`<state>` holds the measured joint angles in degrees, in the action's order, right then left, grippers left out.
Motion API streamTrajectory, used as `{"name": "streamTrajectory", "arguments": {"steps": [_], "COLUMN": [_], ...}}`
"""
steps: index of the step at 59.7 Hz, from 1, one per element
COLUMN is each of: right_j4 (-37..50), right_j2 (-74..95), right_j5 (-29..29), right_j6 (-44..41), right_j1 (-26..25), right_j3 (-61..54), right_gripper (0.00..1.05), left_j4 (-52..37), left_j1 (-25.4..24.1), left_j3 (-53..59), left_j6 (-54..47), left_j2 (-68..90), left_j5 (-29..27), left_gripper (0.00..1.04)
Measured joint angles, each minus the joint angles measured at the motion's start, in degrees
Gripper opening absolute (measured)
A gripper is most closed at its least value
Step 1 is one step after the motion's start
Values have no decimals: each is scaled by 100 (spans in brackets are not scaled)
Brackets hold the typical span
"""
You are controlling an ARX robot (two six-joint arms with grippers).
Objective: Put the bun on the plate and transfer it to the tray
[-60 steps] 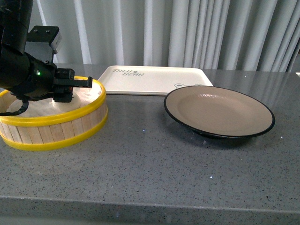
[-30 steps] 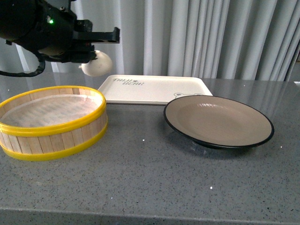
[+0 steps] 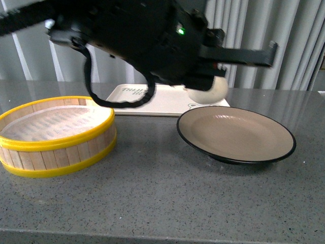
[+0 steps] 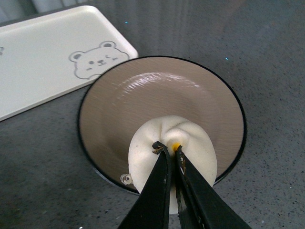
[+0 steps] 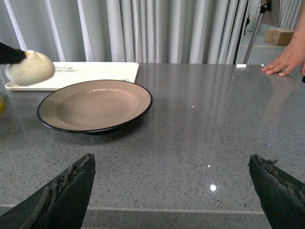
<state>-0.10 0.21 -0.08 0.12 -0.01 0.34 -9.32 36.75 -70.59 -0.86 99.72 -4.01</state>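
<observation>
My left gripper [image 3: 216, 76] is shut on the white pleated bun [image 3: 207, 89] and holds it in the air above the near-left edge of the plate [image 3: 236, 131]. In the left wrist view the gripper [image 4: 167, 148] pinches the bun [image 4: 171, 143] over the beige plate [image 4: 157, 95]. The cream tray [image 3: 167, 101] with a bear print lies behind, partly hidden by the arm. The right wrist view shows the bun [image 5: 29, 67], the plate [image 5: 95, 105] and the tray [image 5: 90, 70]. My right gripper [image 5: 171, 183] is open and empty, low over the table to the plate's right.
A yellow-rimmed wooden steamer basket [image 3: 56, 134] with a white liner stands at the left. A person's hand [image 5: 286, 59] rests on the table's far right edge. Grey curtains hang behind the grey stone table [image 3: 162, 203].
My left arm has lifted the bun out of the steamer basket and carried it right, from over the basket to above the plate's edge. The basket now has no bun in it.
</observation>
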Motion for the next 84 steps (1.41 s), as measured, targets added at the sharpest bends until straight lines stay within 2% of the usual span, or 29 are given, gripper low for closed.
{"name": "streamTrajectory", "arguments": {"steps": [44,78,84], "right_j4": [0,0,0], "right_j2": [0,0,0], "right_j5": [0,0,0], "right_j6": [0,0,2], "right_j1": [0,0,0], "right_j3": [0,0,0], "right_gripper": [96,96,96], "left_j4": [791,1099,1088], "left_j1": [566,505,448], "left_j3": [-2271,-2946,-2973], "left_j6": [-282,-297,-245], "left_j2": [2015,2673,2715], "left_j5": [-280,-560,-614], "left_gripper": [4,4,20]}}
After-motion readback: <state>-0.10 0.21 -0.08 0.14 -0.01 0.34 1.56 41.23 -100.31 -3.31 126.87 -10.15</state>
